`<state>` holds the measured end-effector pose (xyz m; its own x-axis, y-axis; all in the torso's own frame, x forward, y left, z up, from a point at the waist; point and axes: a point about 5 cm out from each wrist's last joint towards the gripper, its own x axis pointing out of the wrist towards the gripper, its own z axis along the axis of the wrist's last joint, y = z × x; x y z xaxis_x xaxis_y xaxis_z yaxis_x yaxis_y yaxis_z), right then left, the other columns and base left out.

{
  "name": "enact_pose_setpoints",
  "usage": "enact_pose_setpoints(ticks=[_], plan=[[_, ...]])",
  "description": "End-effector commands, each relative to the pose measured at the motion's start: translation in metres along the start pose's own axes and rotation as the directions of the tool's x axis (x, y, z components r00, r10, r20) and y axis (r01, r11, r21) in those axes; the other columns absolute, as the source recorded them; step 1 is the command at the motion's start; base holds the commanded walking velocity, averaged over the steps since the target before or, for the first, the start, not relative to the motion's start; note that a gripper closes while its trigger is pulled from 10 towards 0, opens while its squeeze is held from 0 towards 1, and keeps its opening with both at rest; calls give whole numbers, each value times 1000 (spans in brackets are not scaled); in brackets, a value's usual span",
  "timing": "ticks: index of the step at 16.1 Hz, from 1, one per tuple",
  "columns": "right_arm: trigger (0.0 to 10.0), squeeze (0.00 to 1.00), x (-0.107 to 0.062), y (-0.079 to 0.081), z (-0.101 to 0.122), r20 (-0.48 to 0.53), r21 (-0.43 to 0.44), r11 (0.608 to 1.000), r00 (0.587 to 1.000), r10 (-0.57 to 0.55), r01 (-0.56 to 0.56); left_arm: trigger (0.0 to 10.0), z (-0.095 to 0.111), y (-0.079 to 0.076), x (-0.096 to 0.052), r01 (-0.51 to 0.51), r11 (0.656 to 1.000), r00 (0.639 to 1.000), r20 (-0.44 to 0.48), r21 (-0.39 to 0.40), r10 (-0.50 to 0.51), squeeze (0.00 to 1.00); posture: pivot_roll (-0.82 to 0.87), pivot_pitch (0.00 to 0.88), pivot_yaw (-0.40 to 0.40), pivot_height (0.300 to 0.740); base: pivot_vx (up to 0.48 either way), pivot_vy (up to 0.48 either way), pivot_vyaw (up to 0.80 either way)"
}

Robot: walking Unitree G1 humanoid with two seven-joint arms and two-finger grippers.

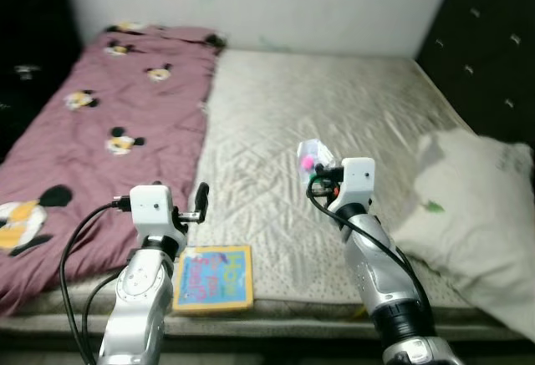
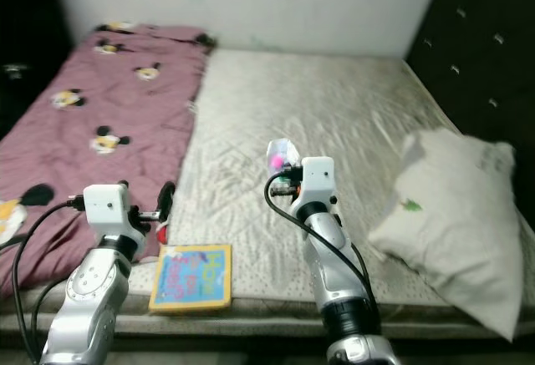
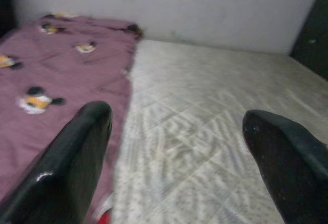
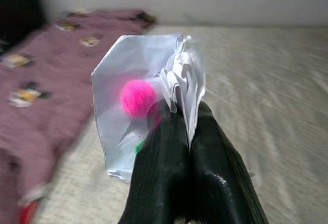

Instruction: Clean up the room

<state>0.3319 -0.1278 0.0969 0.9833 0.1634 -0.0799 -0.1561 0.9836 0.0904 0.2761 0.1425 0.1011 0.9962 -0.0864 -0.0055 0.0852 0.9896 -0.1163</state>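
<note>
Right gripper [image 4: 187, 126] raised over the middle of the quilted pale grey mattress [image 1: 334, 114], black fingers [image 4: 159, 172] pressed together on the crumpled edge of a small piece of white paper with a bright pink pompom [image 4: 137, 97] on it. From the right wrist: paper fanned out beyond the fingertips, a hint of green low down beside the pink ball, clamp plain to see. From the head views: same paper [image 1: 313, 158] as a small glinting scrap just above the white wrist housing, held in the air, well clear of the mattress surface; fingers themselves hidden there behind the wrist.

Left gripper [image 3: 177, 147] held up near the front edge of the bed, fingers spread wide apart with nothing between them. From the left wrist: two black fingers [image 3: 77, 157] framing bare mattress and the seam where the mauve cartoon-mouse print blanket [image 1: 109, 131] meets it. From the head views: only one dark fingertip of that gripper [image 1: 201, 202] visible past the white wrist block.

Flat blue and yellow children's book [image 1: 213, 277] lying at the front edge of the mattress, just beside the blanket's border and near the left arm. Large white pillow [image 1: 476, 206] slumped on the right side of the bed against the dark tufted headboard [image 1: 493, 48]. White wall [image 1: 267, 6] behind the far side of the bed
</note>
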Motion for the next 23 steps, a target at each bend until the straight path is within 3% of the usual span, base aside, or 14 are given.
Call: enact_pose_setpoints(ticks=[1,13,17,23], plan=[[10000,0,1,3,3,10,5,1000,1000,9,-9,10000,3,4,-1,-11,1000,1000,11,8,11,0,41,0,-31,740,0,480,0],[10000,0,2,9,-4,-28,-12,999,998,49,-50,10000,6,6,2,-27,1000,999,26,5,27,0,32,0,-35,740,0,467,0],[10000,0,3,12,-6,-40,-17,998,997,61,-62,10000,7,4,2,-9,1000,999,39,8,9,0,34,0,-36,740,0,0,0],[10000,0,3,12,-6,-39,-22,998,997,63,-64,10000,8,2,2,10,1000,999,41,7,-11,0,32,0,-34,740,297,0,0]])
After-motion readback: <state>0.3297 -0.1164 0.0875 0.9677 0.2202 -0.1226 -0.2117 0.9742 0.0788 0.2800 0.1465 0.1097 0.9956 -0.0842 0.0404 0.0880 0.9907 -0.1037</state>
